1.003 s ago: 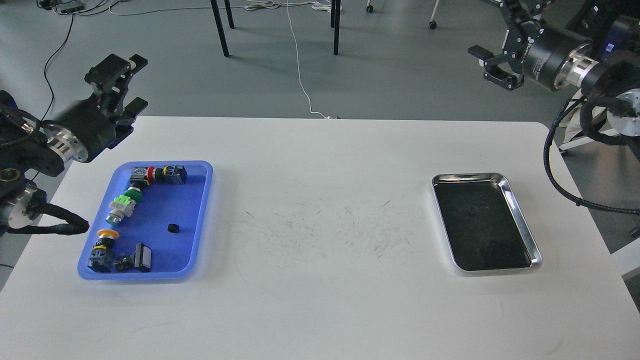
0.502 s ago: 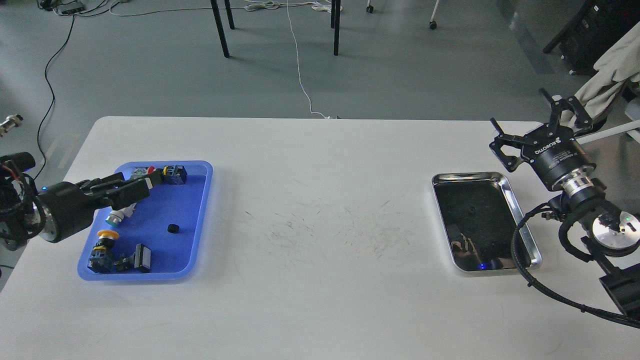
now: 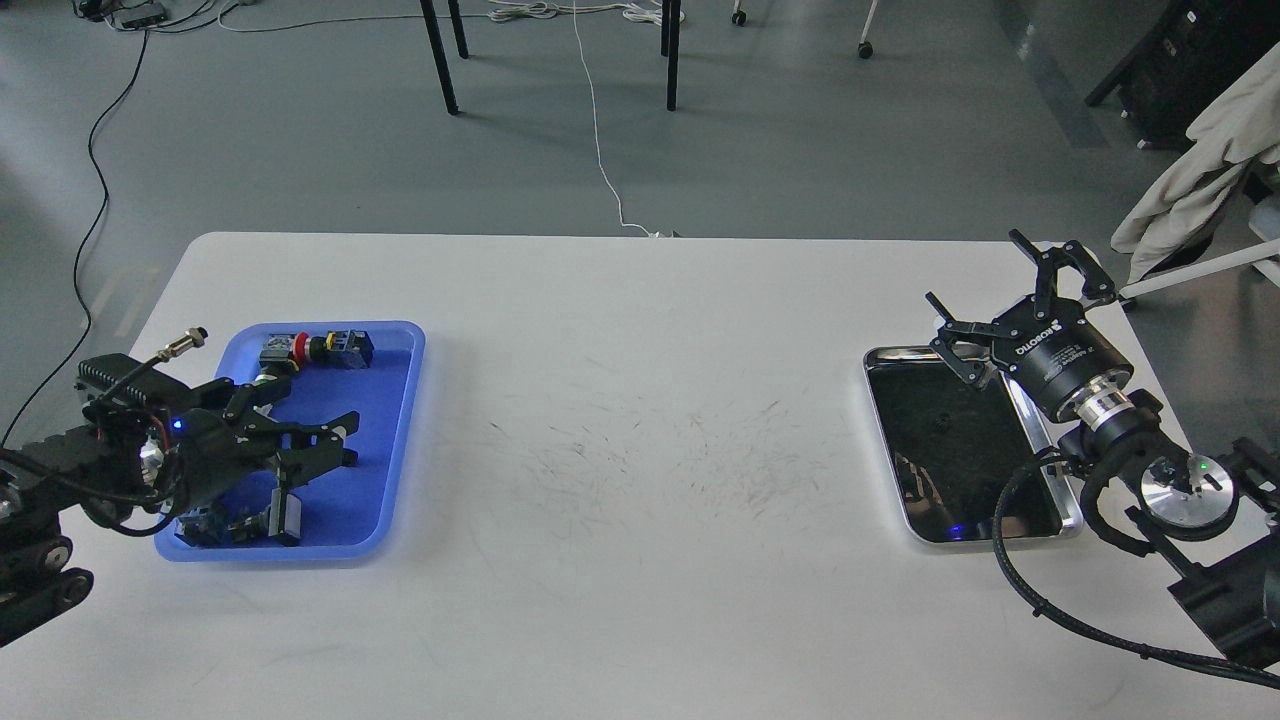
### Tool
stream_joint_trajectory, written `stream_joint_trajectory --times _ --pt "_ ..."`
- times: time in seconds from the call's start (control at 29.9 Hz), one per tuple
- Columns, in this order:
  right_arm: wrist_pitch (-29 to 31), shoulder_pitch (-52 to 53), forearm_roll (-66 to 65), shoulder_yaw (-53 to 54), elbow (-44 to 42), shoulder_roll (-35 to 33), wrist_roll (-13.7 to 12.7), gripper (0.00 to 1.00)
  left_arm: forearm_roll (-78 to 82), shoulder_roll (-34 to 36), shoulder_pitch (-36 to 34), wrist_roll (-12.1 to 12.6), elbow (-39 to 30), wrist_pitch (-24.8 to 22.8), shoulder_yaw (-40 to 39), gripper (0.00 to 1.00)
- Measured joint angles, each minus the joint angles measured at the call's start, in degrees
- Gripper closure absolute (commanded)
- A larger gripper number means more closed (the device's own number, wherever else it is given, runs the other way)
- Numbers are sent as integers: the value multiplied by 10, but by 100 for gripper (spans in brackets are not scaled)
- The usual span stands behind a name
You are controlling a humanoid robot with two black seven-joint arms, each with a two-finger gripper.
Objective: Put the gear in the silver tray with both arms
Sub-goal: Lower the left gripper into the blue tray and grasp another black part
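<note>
The silver tray point(image 3: 880, 425) lies at the table's right, its dark bottom bare. My right gripper point(image 3: 975, 272) is open, jaws spread wide, above the tray's far right corner. My left gripper point(image 3: 340, 441) is open and above the blue plastic tray point(image 3: 402, 420) at the table's left. Its fingers point(image 3: 322, 427) point right over the middle of that tray. The small black gear, which lay at the tray's middle earlier, cannot be told apart from the dark lower fingertip at that spot.
Several push-button switches lie in the blue tray, one with a red cap point(image 3: 300, 345) at its far end, others under my left arm. The white table point(image 3: 640, 450) bears dark scuff marks. Chair legs and cables are on the floor beyond.
My left gripper has dropped and moved nearer and right, over the spot where the gear lay. My right gripper has dropped and moved nearer, over the silver tray's far corner.
</note>
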Motion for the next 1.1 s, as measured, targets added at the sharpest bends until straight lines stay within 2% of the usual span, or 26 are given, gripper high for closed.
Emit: stream_joint_trajectory --times 0.1,0.3,0.87,1.1 --pt "0 0 -2 0 0 0 0 4 16 -6 11 -14 18 11 0 28" --pt "0 0 -3 0 1 0 0 4 29 -10 22 -23 29 21 0 35" --pt "0 1 -3 4 1 1 0 4 32 -22 31 -24 38 26 15 49" --pt "0 1 -3 5 1 1 6 4 32 -29 30 -23 39 31 24 50"
